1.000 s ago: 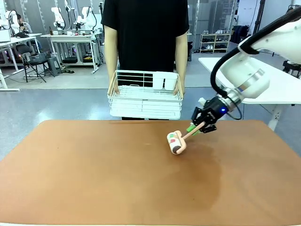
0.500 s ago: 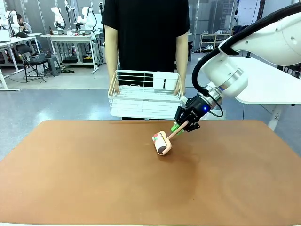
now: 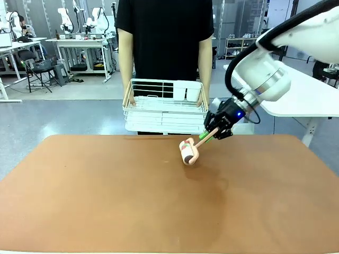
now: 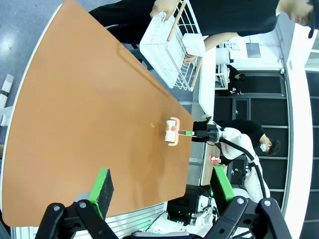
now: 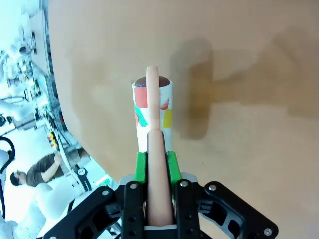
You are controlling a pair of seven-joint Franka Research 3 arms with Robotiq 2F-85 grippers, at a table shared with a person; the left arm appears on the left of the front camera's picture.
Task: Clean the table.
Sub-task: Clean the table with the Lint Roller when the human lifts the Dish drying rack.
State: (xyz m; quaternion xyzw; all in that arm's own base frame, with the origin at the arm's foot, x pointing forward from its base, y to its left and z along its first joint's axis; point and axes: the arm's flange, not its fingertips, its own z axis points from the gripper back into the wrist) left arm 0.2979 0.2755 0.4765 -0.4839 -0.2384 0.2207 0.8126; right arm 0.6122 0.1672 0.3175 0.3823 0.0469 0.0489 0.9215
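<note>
The right tool [image 3: 207, 135] is pressed together on the pale pink handle of a lint roller [image 3: 188, 151], its green pads [image 5: 141, 167] pinching the handle from both sides, as the right wrist view shows plainly. The roller's white drum, printed with red, green and yellow patches, points away from the tool and down toward the table [image 3: 106, 201]; whether the drum actually touches the top or sits just above it cannot be told, though a soft shadow lies on the surface right beside it. The left tool [image 4: 162, 184] is spread wide, with nothing between its fingers, hanging high over the table's edge. The back end of the handle is in view between the right tool's fingers, and in the front view the pads are too small to make out well. The table's near edge is just in view at the bottom of the front view. The terracotta table lies directly below and in front of the right tool, with the roller over its far middle part, near the far edge. Just beyond that edge a person [image 3: 164, 37] holds a white wire rack [image 3: 164, 108] in both hands, apart from the roller and the right tool
</note>
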